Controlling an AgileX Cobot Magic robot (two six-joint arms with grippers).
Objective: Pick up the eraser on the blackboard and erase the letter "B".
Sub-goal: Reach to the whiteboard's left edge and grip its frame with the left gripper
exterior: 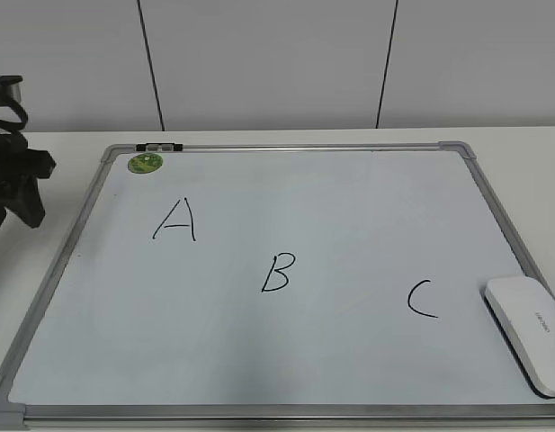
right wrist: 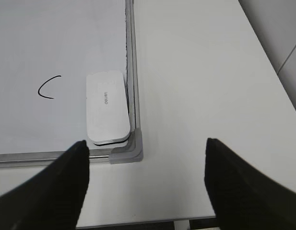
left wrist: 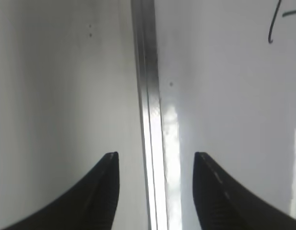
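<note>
Your eraser (right wrist: 107, 108) lies flat in the whiteboard's (exterior: 286, 418) near right corner, against the frame, beside the "C" (exterior: 422, 299). Your right claw (right wrist: 145, 179) hangs released above the desk (right wrist: 200, 72), probably lining up; the left claw (left wrist: 156, 184), also released, straddles the left frame. The letter "B" (exterior: 278, 273) is untouched.

The left arm (exterior: 12, 171) is black and bulky, with dark cables looped on top. Both grippers, left (left wrist: 156, 189) and right (right wrist: 145, 184), have matte black, tapering, curved fingers.
</note>
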